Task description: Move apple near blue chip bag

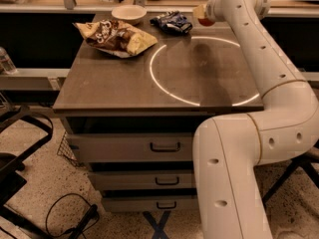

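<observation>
**Gripping the Apple at the Far Edge**

Held a round orange-red apple (207, 20) in the pale two-finger gripper (201, 14), closed on it, above the far right edge of the grey-brown tabletop (114, 83). Hung it near the wrinkly dark blue foil chip bag (172, 22), to its right and apart from it. Farther left, saw a shallow white bowl (129, 13). Nearer, beside the bowl, saw a larger brown-and-yellow chip bag (114, 36) lying flat.

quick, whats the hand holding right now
hand: closed on the apple, at the table's far right corner, right of the blue chip bag
</observation>
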### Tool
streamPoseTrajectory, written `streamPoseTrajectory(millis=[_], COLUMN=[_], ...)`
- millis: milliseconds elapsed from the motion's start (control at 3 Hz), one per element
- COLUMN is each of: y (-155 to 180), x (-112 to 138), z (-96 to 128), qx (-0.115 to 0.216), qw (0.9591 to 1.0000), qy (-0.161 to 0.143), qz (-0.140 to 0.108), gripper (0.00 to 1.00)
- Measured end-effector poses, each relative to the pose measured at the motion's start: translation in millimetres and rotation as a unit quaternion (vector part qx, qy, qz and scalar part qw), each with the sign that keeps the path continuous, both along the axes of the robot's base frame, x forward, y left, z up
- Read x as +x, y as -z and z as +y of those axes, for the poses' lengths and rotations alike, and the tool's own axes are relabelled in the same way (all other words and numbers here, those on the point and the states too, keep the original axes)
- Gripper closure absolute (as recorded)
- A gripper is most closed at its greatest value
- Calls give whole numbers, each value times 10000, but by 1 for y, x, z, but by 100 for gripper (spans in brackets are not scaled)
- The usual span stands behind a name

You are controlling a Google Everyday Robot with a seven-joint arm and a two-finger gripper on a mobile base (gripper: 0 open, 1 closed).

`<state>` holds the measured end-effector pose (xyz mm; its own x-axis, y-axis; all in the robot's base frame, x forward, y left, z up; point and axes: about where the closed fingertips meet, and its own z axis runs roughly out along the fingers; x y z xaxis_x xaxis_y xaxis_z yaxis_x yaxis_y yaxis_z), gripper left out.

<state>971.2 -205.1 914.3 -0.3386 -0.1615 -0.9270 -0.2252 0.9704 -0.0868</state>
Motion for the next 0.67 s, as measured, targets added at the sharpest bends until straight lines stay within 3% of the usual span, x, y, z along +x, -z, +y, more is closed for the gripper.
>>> streamPoseTrajectory(millis=[667], y=[44], x=[11], z=[3], qx=[121], qw=[9996], qy=[75], qz=[243], gripper=[98])
